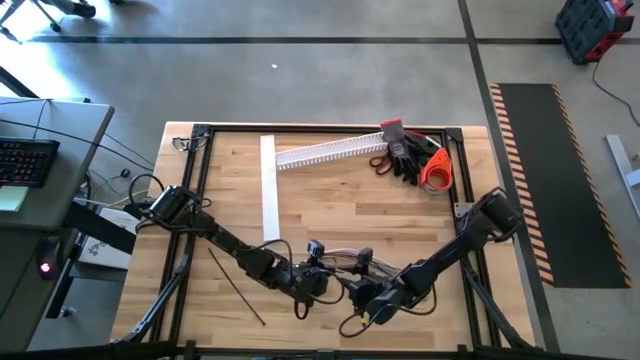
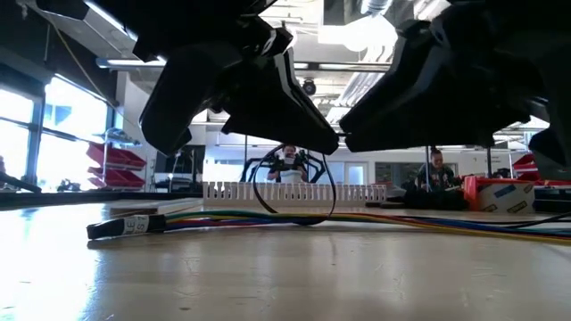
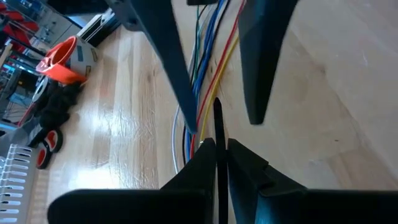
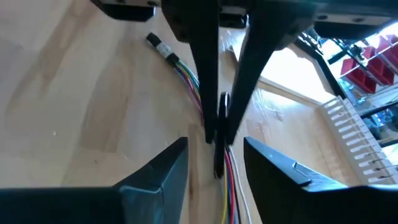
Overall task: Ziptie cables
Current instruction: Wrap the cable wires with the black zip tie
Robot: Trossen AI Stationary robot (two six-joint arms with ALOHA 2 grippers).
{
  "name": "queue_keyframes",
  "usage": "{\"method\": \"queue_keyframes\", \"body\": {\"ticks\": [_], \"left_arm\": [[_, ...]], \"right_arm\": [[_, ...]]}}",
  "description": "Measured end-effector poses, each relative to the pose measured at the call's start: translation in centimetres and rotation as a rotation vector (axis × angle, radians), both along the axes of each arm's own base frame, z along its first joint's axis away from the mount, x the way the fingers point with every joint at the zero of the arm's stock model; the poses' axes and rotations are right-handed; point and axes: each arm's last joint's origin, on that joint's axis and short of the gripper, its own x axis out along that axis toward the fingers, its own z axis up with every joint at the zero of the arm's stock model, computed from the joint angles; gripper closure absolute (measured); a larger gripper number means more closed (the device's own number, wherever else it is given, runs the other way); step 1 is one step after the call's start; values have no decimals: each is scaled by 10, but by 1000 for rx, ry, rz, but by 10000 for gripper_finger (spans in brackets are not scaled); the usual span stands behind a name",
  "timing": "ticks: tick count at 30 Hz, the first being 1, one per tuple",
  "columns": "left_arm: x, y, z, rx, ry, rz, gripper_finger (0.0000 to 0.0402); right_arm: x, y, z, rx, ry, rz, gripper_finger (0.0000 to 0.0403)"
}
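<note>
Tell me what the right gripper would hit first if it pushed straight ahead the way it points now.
Probably the black ziptie that the left gripper pinches upright between the open right gripper fingers, with the cables just under it. Depth is hard to judge, but all three look very close.

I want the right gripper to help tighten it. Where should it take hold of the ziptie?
Likely the free end of the ziptie, at a slant from the right side: it stands upright beyond the left gripper, between the right gripper's open fingers, above the cables.
</note>
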Motion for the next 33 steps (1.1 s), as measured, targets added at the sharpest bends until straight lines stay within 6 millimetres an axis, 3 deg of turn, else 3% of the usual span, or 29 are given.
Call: {"method": "queue_keyframes", "body": {"ticks": [7,15,22,27,33], "left_arm": [[0,0,0,-15,-4,9,397],[0,0,0,-25,-5,16,396],[0,0,0,-25,-5,18,396],[-2,1,-2,-11,18,21,396],[-2,2,-2,-3,30,22,396]], "right_arm": [[5,6,-4,-59,-21,-36,313],[3,5,-6,-88,-8,-46,393],[-2,7,-8,-49,-12,-80,401],[-24,15,-15,29,-1,-160,401],[-67,29,-22,131,6,-265,402]]}}
